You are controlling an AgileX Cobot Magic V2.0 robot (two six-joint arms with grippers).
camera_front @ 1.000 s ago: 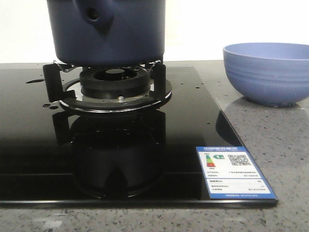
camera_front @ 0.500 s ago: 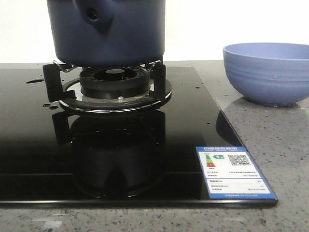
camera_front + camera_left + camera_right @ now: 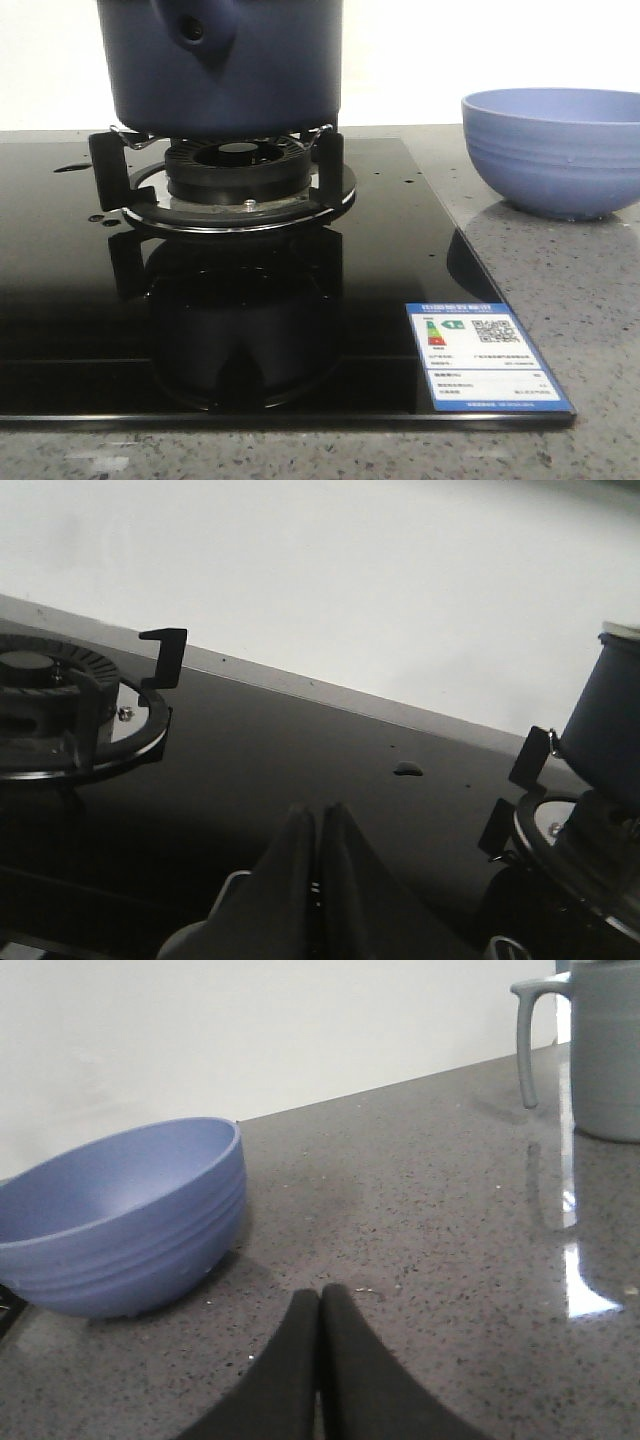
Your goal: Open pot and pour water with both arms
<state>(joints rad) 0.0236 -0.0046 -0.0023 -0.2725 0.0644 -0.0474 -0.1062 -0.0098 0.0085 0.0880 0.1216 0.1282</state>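
**Front view: pot on the burner, both tools pressed closed over bare surfaces**

Front view showed the pot, dark navy and matte, sitting on the black supports of the gas burner at the left of the scene. Its short handle stub faced the camera, the round hole in it plain to see. The pot's top edge was cut off by the picture, so whether a lid was on could not be told. Under the burner lay the glossy black glass hob, which mirrored the burner and pot. A blue and white energy label was stuck at the hob's near right corner. To the right, on the speckled grey worktop, stood a light-blue ribbed bowl, well apart from the pot.

From the left wrist camera, the left tool had its two dark fingers pressed together with nothing between them, over the black glass. A second burner stood to one side, and the pot's dark wall showed at the other edge, resting on its supports.

From the right wrist camera, the right tool was likewise closed and empty, above the grey worktop. The light-blue bowl stood near it, and a grey handled jug stood farther off.
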